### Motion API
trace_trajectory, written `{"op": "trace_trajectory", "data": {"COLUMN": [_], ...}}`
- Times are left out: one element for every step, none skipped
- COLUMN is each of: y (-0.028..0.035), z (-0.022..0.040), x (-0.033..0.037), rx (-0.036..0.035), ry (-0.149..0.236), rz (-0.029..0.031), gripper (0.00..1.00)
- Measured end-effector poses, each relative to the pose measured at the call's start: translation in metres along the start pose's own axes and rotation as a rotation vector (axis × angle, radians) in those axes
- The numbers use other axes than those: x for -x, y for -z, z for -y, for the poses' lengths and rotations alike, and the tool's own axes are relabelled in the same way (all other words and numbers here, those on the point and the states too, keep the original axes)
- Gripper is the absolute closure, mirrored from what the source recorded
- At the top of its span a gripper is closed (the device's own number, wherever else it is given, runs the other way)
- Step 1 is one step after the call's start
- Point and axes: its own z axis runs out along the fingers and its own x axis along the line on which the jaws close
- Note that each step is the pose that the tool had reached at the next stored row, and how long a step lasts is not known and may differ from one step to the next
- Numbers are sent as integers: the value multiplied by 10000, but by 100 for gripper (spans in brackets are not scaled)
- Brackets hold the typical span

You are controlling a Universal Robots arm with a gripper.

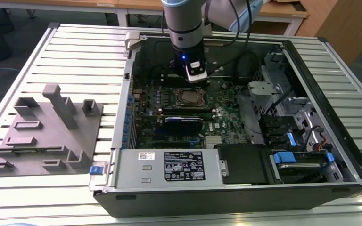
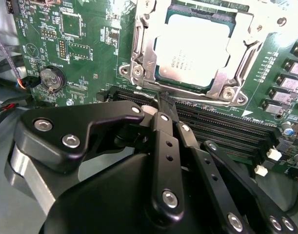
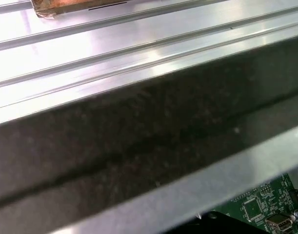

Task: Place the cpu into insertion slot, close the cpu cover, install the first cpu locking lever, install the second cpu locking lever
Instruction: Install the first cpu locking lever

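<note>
Nearest you in the exterior view is the front strip of the slatted metal counter (image 1: 43, 202). On it lies the open computer case (image 1: 231, 200), with a grey moulded fixture (image 1: 43, 132) beside it on the exterior view's left. Inside the case you meet the power supply (image 1: 181, 165) first, then a black card (image 1: 182, 123) standing on the green motherboard (image 1: 231, 117). Just beyond the card is the cpu (image 1: 188, 97).

In the second wrist view the cpu sits flat in the insertion slot (image 2: 236, 95), its silvery top showing through the cut-out of the cpu cover (image 2: 141, 48), which lies down over it. Whether the locking levers are latched, you cannot tell.

The hand (image 1: 201, 80) hangs from the arm (image 1: 184, 23) just past the far edge of the slot. Its black fingers (image 2: 163, 122) are drawn together over the memory slots (image 2: 222, 129) beside the socket, with nothing visibly between them.
</note>
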Motion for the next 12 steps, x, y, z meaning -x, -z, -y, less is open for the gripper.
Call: {"op": "trace_trajectory", "data": {"y": [-1, -3, -6, -11, -14, -17, -20, -23, -25, -25, -25, -26], "z": [4, 5, 7, 9, 10, 11, 11, 12, 12, 13, 13, 13], "x": [1, 1, 1, 1, 0, 0, -1, -1, -1, -2, -2, -2], "rx": [1, 2, 4, 8, 10, 12, 13, 16, 17, 16, 15, 15], "ry": [0, 0, 0, 2, 4, 6, 6, 6, 6, 6, 6, 6], "rz": [2, 5, 12, 21, 29, 34, 37, 41, 44, 45, 45, 45], "gripper": [89, 89, 89, 89, 89, 89, 89, 89, 89, 89, 89, 89]}}
